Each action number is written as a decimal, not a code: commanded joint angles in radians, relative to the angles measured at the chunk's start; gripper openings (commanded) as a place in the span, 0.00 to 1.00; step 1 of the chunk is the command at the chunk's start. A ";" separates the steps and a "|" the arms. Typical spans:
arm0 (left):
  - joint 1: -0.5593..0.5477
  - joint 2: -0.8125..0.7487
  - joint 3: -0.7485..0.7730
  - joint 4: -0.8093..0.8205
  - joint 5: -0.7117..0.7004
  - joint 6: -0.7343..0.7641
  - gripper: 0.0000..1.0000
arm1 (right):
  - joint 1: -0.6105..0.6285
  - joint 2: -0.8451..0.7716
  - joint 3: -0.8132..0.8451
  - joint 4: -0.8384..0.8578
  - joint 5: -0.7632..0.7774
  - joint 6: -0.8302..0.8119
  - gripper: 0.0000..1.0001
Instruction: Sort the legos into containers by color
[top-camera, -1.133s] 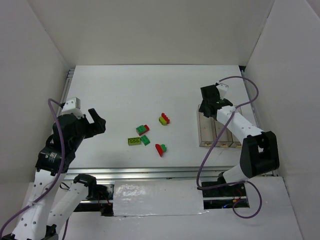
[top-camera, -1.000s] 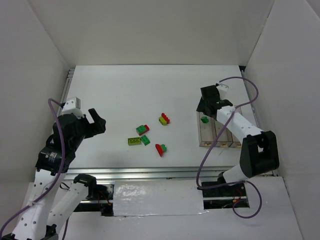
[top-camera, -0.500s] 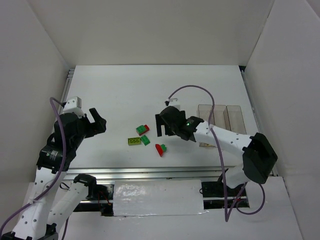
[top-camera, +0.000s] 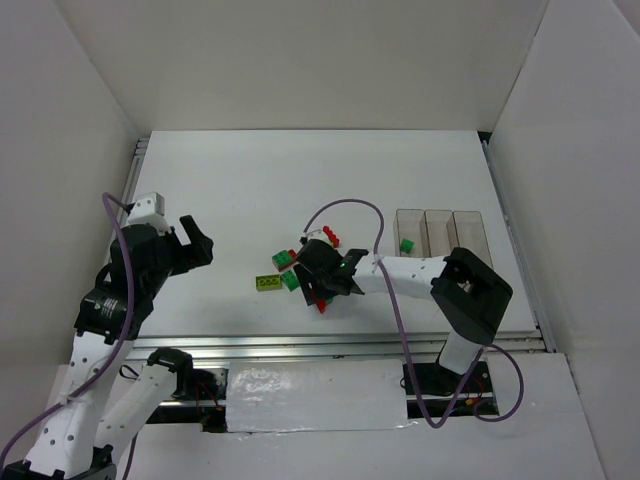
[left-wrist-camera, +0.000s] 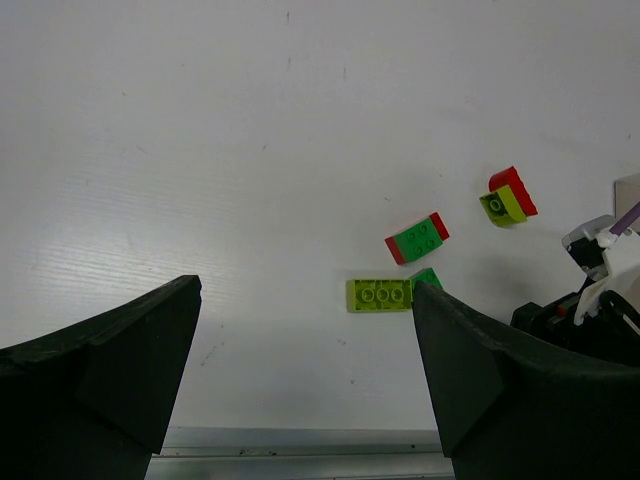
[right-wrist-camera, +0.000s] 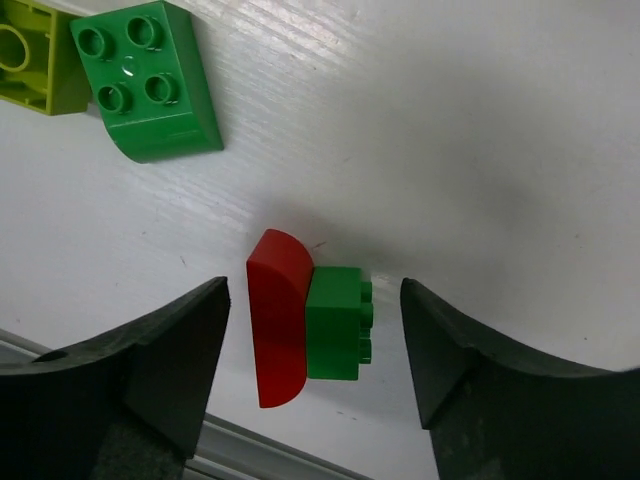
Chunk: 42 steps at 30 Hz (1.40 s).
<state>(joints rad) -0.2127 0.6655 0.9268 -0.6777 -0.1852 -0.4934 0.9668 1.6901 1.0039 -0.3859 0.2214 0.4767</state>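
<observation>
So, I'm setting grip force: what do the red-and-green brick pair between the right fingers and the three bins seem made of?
Brick pair: hard moulded plastic, smooth with a slight sheen, judging by crisp studs and edges. Bins: probably clear rigid plastic, since the white table shows through their walls; glass cannot be ruled out.

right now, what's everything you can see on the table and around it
red-and-green pair: 1, joined, between the right gripper's fingers
green brick: 1, green, beside the yellow-green brick
yellow-green brick: 1, table centre
green-and-red pair: 1, just behind those
red-and-yellow-green pair: 1, farthest back
binned brick: 1, green, in the left-hand container
containers: 3, clear, joined row, right side
table: 1, white
cables: 2, purple, on the arms
left gripper: 1, black, open, raised at left
right gripper: 1, black, open
</observation>
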 joint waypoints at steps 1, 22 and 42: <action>-0.004 0.003 0.000 0.041 -0.002 0.021 1.00 | 0.012 -0.020 -0.027 0.061 -0.030 -0.006 0.74; -0.004 0.052 -0.081 0.153 0.419 -0.166 1.00 | 0.133 -0.248 -0.157 0.165 0.019 -0.049 0.00; -0.318 0.155 -0.238 0.652 0.524 -0.571 0.96 | 0.222 -0.596 -0.157 0.309 0.156 -0.036 0.00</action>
<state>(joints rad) -0.4873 0.8097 0.6846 -0.1345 0.3641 -1.0260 1.1786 1.1164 0.7925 -0.1001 0.3397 0.4297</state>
